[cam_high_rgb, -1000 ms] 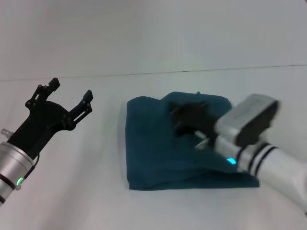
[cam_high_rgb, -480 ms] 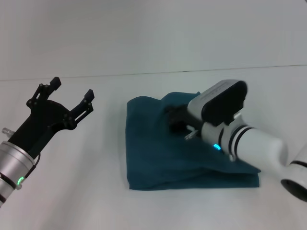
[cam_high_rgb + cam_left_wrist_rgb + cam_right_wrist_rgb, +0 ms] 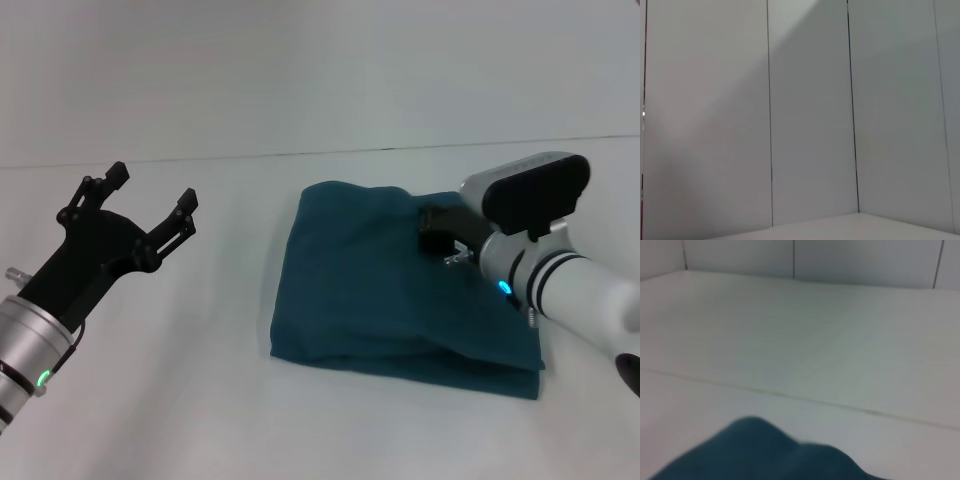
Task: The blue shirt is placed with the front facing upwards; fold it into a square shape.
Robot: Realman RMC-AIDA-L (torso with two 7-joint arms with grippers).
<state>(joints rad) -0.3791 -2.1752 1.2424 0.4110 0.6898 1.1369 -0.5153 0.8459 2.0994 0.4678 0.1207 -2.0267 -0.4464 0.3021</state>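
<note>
The blue shirt (image 3: 380,290) lies folded into a rough rectangle on the white table (image 3: 200,400), slightly right of centre. My right gripper (image 3: 436,230) sits at the shirt's far right part and is shut on a fold of the cloth. A hump of the blue shirt (image 3: 760,450) rises into the right wrist view. My left gripper (image 3: 150,187) hangs open and empty above the table, well to the left of the shirt. No lettering shows on the shirt.
The table's far edge (image 3: 300,155) meets a pale wall. The left wrist view shows wall panels (image 3: 810,125) and a corner of the white table. Bare table lies to the left of the shirt and in front of it.
My right gripper has swung to the right and pulled the shirt's far part with it, so the shirt's left edge has shifted right. The left arm has not moved.
</note>
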